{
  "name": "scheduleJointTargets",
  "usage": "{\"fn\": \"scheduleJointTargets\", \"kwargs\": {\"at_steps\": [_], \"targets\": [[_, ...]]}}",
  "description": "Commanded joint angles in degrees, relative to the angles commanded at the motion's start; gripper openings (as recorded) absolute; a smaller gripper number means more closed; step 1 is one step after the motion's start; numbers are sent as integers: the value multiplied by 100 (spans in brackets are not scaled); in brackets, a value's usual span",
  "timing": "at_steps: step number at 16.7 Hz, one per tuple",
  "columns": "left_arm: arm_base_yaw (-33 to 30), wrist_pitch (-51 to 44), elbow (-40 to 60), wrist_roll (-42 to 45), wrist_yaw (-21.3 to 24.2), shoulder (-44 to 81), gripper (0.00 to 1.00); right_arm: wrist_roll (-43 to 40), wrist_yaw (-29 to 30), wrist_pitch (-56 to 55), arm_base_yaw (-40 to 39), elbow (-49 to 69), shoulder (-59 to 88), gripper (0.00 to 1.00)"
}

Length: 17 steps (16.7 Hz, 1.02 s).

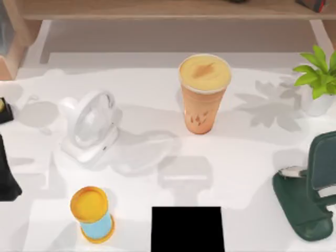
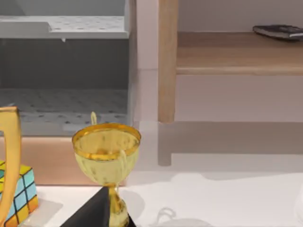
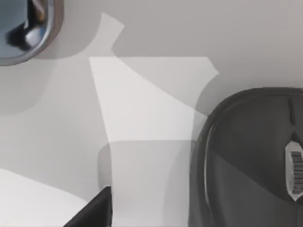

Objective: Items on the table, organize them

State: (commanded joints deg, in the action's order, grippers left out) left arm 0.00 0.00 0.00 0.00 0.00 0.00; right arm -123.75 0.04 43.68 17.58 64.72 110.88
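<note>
On the white table [image 1: 252, 152], a tall orange drink cup [image 1: 203, 92] with a domed yellow-orange lid stands upright at the back middle. A dark grey computer mouse [image 3: 251, 156] lies on the table close below my right wrist camera, and a black part of my right gripper [image 3: 92, 213] hangs beside it without touching it. My left arm [image 1: 6, 173] is parked at the table's left edge; a black part of my left gripper [image 2: 100, 213] shows in front of a gold trophy [image 2: 106, 156].
A white desk fan [image 1: 92, 126] lies at the left middle. An orange and blue hourglass-shaped thing [image 1: 93, 214] stands front left. A black rectangle [image 1: 187, 229] covers the front middle. A dark green stand [image 1: 307, 197], a potted plant [image 1: 317, 79] and a colour cube [image 2: 19, 194] line the sides.
</note>
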Motion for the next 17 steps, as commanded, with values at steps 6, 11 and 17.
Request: {"fn": "scheduleJointTargets", "kwargs": {"at_steps": [6,11,17], "targets": [[0,0,0,0,0,0,100,0,0,0,0,0,0,40],[0,0,0,0,0,0,100,0,0,0,0,0,0,2],[0,0,0,0,0,0,100,0,0,0,0,0,0,0]]}}
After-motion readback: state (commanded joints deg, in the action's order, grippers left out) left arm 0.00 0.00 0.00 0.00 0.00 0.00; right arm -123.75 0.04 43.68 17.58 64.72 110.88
